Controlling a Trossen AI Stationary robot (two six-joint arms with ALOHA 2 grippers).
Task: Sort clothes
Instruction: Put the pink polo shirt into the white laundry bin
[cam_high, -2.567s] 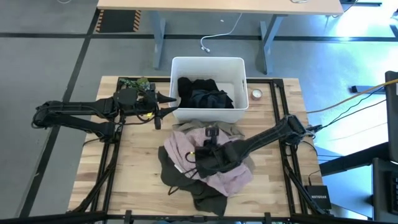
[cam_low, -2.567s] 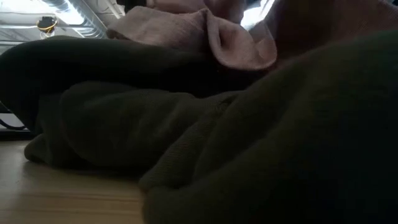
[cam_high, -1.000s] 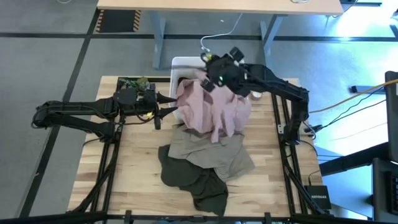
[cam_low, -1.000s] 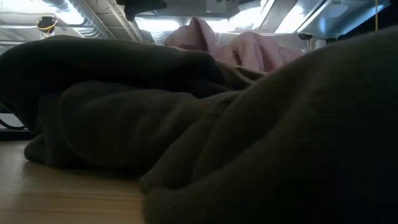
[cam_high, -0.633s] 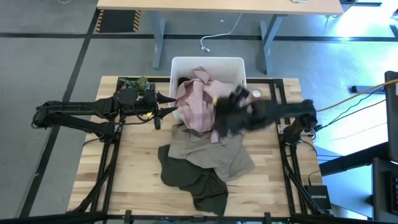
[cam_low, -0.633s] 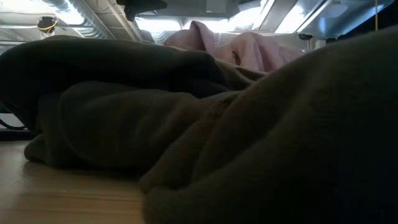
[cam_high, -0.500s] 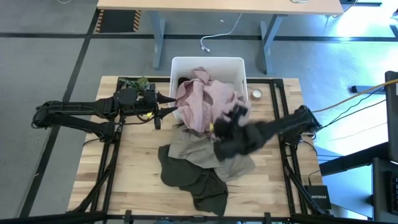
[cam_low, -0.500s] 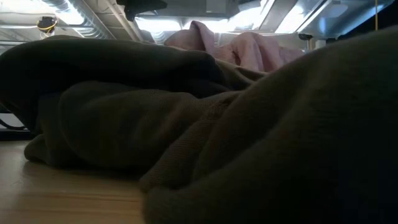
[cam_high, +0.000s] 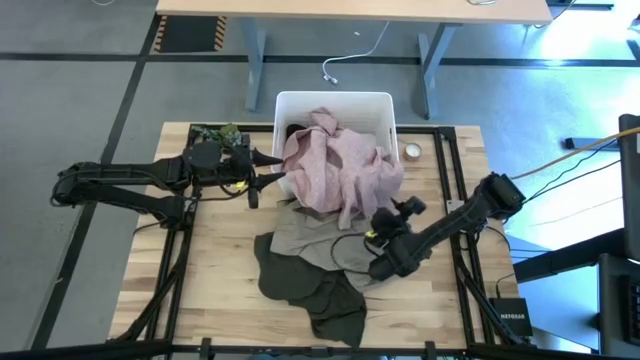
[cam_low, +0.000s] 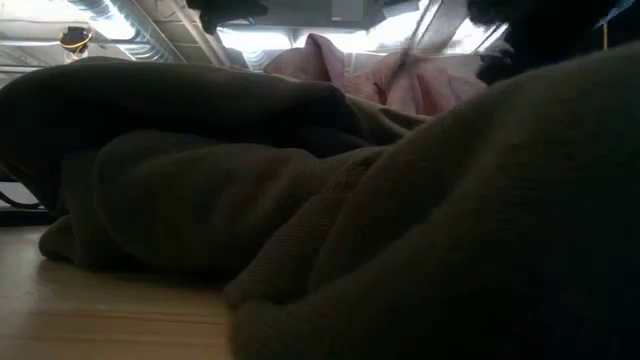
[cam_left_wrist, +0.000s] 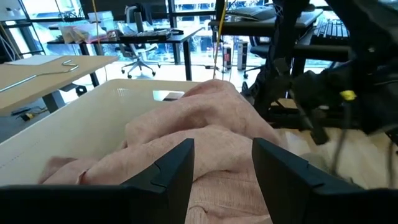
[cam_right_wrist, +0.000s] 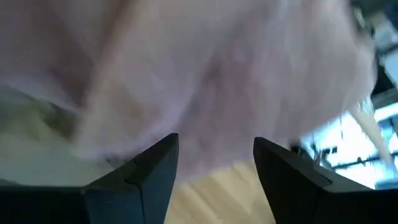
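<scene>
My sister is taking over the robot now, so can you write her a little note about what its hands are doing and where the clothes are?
Right gripper: open, empty, over the table pile.
Left gripper: open, empty, waiting beside the white bin.
Pink garment: in the bin, part hanging over its front edge. Something dark shows under it.
Khaki garment and dark olive garment: on the table in front of the bin.
Done: pink one dropped in. Left: khaki and olive ones.

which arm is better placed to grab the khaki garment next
Right: the open right gripper hangs right over the khaki garment, while the left gripper waits beside the white bin, farther from it.
</scene>
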